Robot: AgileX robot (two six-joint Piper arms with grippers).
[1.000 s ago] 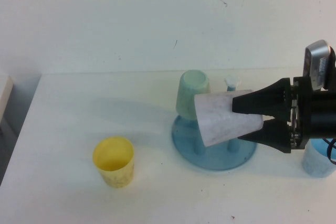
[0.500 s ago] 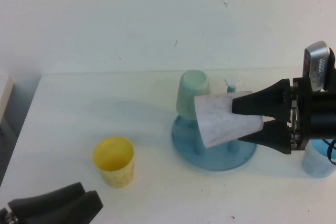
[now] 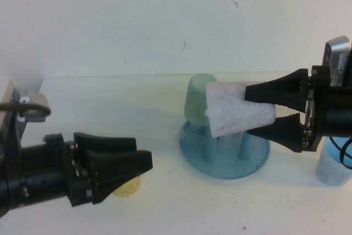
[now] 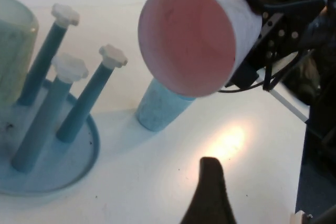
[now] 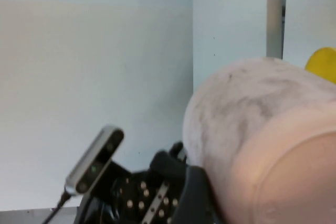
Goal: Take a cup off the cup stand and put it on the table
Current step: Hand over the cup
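My right gripper (image 3: pixel 247 112) is shut on the pale pink cup (image 3: pixel 236 109). It holds the cup on its side, mouth toward the left, just above the blue cup stand (image 3: pixel 225 160). The cup's open pink mouth shows in the left wrist view (image 4: pixel 189 35), and its base shows at the lower right of the right wrist view (image 5: pixel 262 145). The stand's pegs with white caps (image 4: pixel 65 66) stand bare in the left wrist view. My left gripper (image 3: pixel 142 155) is open and empty over the table's front left, pointing toward the stand.
A pale green cup (image 3: pixel 201 100) sits upside down on the stand's far left peg. A yellow cup (image 3: pixel 126 188) is mostly hidden behind my left gripper. A blue cup (image 3: pixel 333 166) stands on the white table (image 3: pixel 110 103) right of the stand.
My left arm has come in from the lower left and now reaches in front of the yellow cup. My right gripper has lifted the pink cup slightly higher above the stand.
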